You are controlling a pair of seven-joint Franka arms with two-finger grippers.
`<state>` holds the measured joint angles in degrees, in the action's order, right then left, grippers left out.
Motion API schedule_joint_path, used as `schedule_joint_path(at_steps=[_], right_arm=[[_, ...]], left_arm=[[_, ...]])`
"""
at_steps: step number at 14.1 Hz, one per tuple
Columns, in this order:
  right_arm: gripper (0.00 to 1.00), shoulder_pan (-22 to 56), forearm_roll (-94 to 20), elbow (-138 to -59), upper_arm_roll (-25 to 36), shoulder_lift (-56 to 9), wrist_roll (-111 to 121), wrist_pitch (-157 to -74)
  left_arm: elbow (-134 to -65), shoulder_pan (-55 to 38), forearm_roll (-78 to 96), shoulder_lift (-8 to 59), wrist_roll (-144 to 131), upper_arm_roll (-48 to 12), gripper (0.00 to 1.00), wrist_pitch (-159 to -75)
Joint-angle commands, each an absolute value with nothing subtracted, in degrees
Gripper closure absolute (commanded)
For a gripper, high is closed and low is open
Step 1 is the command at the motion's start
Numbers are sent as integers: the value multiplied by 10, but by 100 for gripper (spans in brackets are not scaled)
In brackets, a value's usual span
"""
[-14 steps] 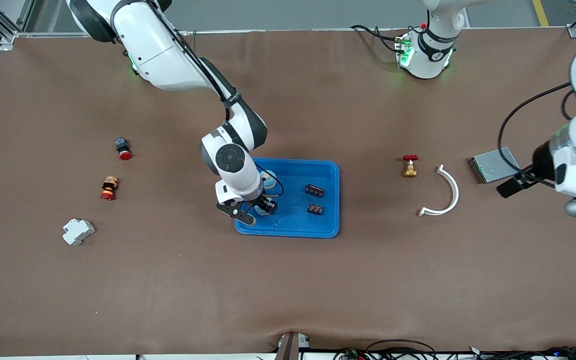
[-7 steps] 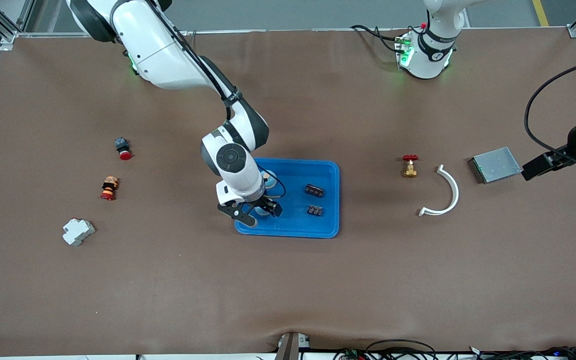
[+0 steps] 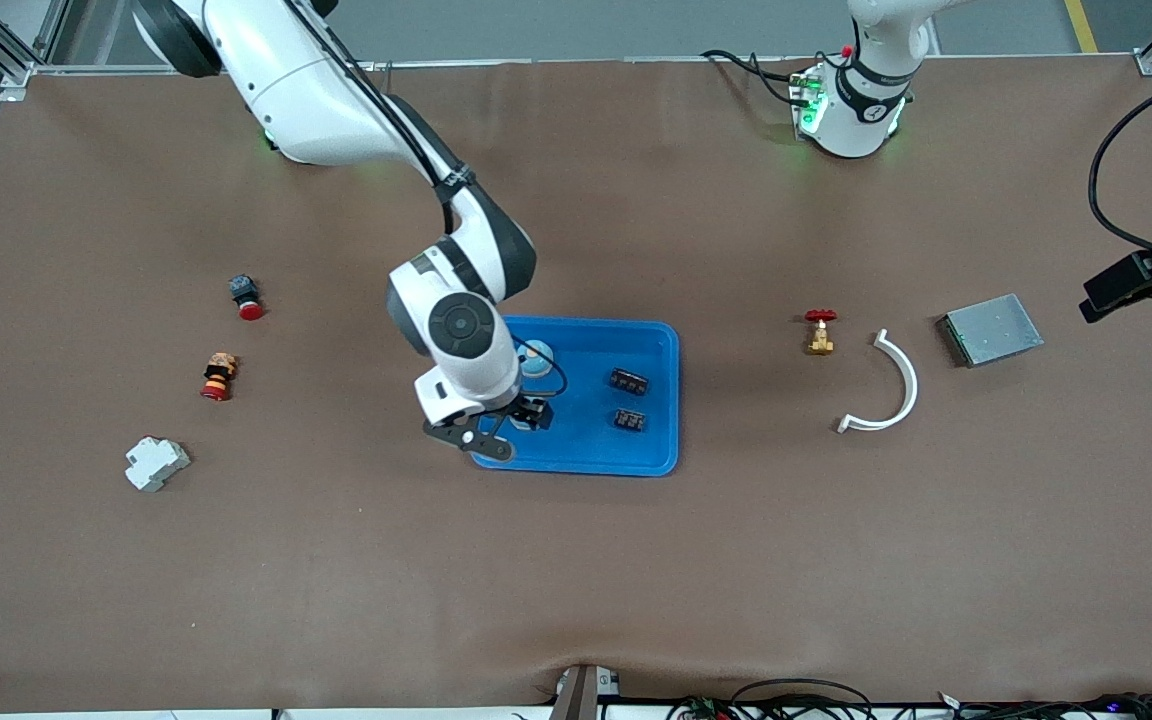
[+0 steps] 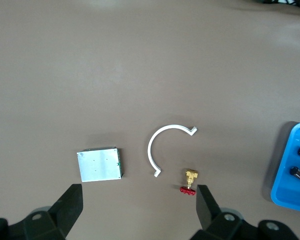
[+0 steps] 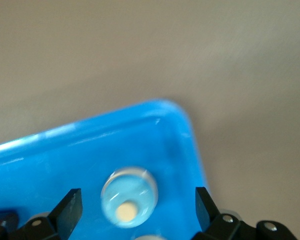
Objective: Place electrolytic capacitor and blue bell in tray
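Sitting in the blue tray near its corner toward the right arm's end, the blue bell lies free below the wide-open fingers of the right pincer, which holds nothing. A second pale blue round piece rests in the tray farther from the front camera; whether it is the capacitor I cannot tell. Two small black blocks also lie in the tray.

The left pincer, open and empty, waits high over the worktop's left-arm end.

The right fingers have already risen clear of the bell and rim.

Elsewhere: one grey box, one white arc, one brass valve, two red-tipped buttons, one white block.
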<state>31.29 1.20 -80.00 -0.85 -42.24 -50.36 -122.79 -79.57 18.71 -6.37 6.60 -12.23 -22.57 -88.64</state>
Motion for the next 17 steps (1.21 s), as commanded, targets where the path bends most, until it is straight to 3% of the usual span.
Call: schedule_joint_path(at_steps=[1,7,17], right_arm=[[0,268,19,-817,-14,-375,-455,-1188],[0,167,18,-847,-15,-310,-238,-1121],[0,25,18,-917,-15,-206,13,-1081]], left_arm=[[-814,122,-49,33,-106,-164,0,-854],[-849,6,-25,-4,-77,-36,0,-845],[-861,10,-25,-29,-74,-33,0,-830]])
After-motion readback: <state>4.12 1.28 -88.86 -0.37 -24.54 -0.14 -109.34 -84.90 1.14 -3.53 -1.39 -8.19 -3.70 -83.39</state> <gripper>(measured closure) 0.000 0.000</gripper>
